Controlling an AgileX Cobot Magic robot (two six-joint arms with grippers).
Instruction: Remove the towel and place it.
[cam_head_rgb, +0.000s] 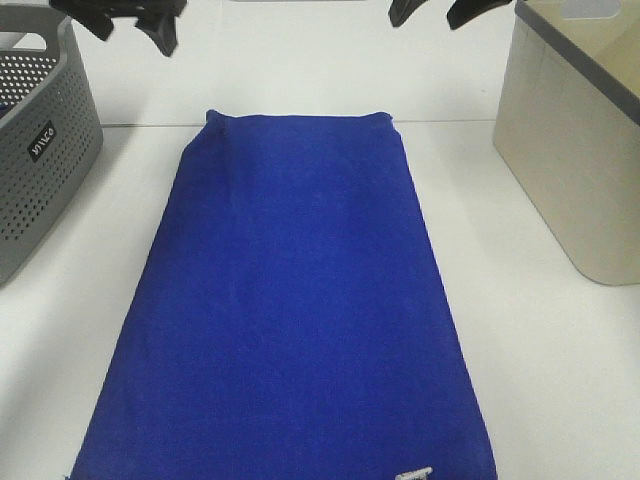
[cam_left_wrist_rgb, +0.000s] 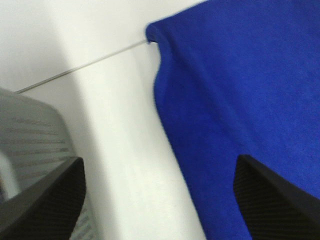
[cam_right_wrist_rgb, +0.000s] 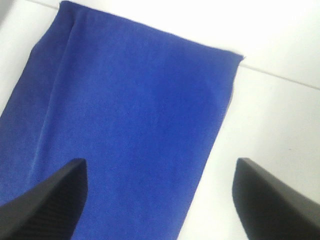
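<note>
While both pincers hang spread and empty, the towel (cam_head_rgb: 290, 310) lies flat, lengthwise front-to-back (tag (cam_head_rgb: 413, 474) nearest the camera).

White smooth tabletop (cam_head_rgb: 540, 360) spans whole scene. Grey perforated plastic laundry basket (cam_head_rgb: 40, 160) at far left edge, cut by frame; oval handle slot near rim, small black label with white lettering on side wall. Beige smooth-walled rectangular plastic bin (cam_head_rgb: 570, 160) with darker rim at far right, also cropped. Plain white wall (cam_head_rgb: 300, 60) behind, meeting tabletop along thin dark seam.
</note>
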